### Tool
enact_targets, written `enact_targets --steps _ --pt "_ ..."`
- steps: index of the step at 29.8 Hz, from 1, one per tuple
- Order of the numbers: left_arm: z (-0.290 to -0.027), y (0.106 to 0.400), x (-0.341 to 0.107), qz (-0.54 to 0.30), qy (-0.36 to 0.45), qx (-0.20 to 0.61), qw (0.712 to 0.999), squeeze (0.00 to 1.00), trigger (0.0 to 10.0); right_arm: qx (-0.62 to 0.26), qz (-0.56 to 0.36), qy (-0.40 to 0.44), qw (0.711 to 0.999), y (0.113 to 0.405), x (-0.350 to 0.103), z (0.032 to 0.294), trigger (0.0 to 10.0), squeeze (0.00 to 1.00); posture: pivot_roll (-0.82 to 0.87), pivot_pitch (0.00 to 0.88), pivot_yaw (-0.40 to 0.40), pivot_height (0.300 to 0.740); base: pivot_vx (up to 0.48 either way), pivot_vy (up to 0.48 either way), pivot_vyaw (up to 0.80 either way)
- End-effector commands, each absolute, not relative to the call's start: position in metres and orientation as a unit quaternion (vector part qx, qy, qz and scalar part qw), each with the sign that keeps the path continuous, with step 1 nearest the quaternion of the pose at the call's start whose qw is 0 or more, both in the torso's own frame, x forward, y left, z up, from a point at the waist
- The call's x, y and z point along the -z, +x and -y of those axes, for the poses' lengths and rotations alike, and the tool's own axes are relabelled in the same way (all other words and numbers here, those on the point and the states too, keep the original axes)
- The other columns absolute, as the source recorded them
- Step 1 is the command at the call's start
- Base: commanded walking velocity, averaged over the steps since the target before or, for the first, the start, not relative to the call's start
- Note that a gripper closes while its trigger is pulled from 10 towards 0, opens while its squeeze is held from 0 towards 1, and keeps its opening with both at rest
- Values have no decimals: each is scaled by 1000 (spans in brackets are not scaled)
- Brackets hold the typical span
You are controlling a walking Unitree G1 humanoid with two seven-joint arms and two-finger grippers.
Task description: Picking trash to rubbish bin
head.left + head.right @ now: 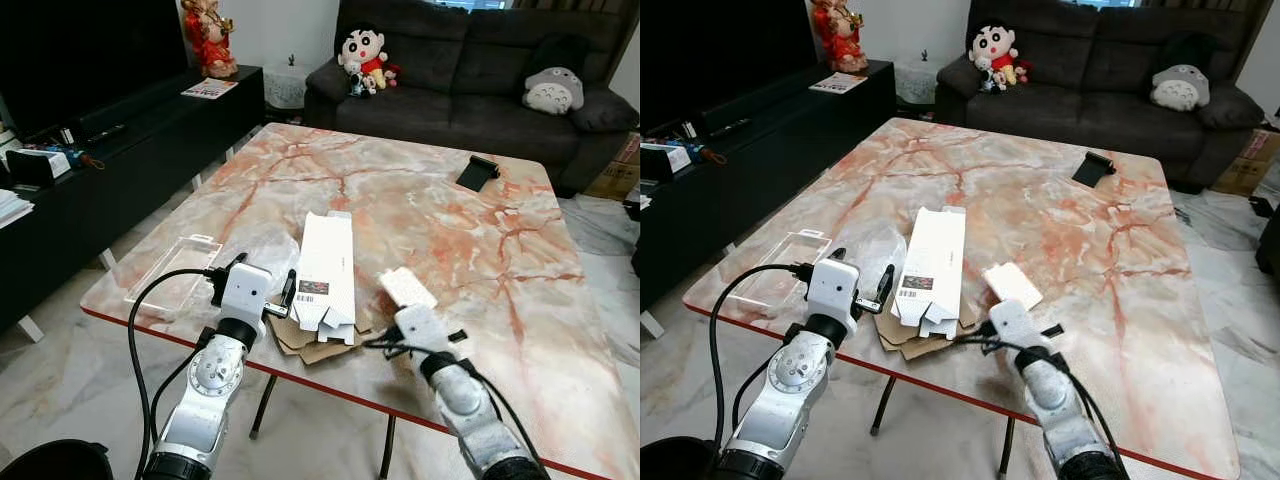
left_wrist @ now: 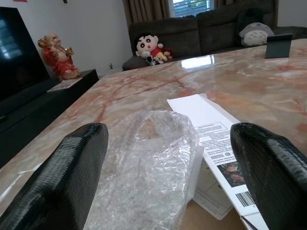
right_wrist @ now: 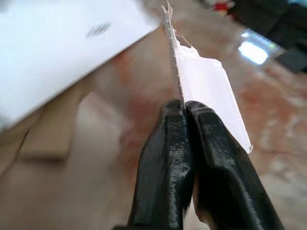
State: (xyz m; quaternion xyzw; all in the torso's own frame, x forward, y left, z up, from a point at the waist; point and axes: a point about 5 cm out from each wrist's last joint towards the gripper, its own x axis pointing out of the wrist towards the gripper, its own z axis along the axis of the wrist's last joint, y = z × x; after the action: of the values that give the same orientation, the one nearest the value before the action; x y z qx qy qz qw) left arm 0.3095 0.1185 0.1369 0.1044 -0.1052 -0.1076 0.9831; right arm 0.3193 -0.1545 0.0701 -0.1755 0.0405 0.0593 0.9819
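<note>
Marble-topped table [image 1: 470,240] in a living room, trash gathered near the front edge. Flattened white carton [image 1: 327,268] lying lengthwise on the tabletop, its near end resting on a brown cardboard piece [image 1: 300,338]. Crumpled clear plastic wrap [image 2: 148,158] just left of the carton, touching its edge. Clear plastic blister tray [image 1: 172,268] flat near the table's left corner, apart from the rest.

Left gripper [image 2: 168,182] low over the front edge, aimed along the table; fingers [image 2: 72,172] spread wide, one on each side of the plastic wrap, gripping nothing.

Right gripper [image 3: 184,103] at the front edge, right of the carton; fingers [image 3: 165,163] pressed together, pinching the near edge of a small piece of torn white cardboard. Piece standing out beyond the fingertips, slightly raised off the tabletop.

Small black object [image 1: 477,172] at the table's far right. Dark sofa [image 1: 440,70] behind with plush toys [image 1: 363,58]; black TV cabinet [image 1: 110,160] along the left wall.
</note>
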Motion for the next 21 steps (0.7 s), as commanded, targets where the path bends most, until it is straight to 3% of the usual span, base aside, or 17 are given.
enact_targets --steps 1,12,21 --pt "-115 313 -143 113 115 111 981 0 10000 -24 -2 -138 990 329 -92 158 10000 0 159 7 -32 740 0 0 0" --pt "-108 313 -147 128 86 100 983 0 10000 6 98 20 995 331 -132 153 10000 0 160 8 -33 740 0 0 0" --pt "-104 317 -149 126 81 97 984 0 10000 -11 142 58 988 323 -145 142 10000 0 159 15 -31 740 0 0 0"
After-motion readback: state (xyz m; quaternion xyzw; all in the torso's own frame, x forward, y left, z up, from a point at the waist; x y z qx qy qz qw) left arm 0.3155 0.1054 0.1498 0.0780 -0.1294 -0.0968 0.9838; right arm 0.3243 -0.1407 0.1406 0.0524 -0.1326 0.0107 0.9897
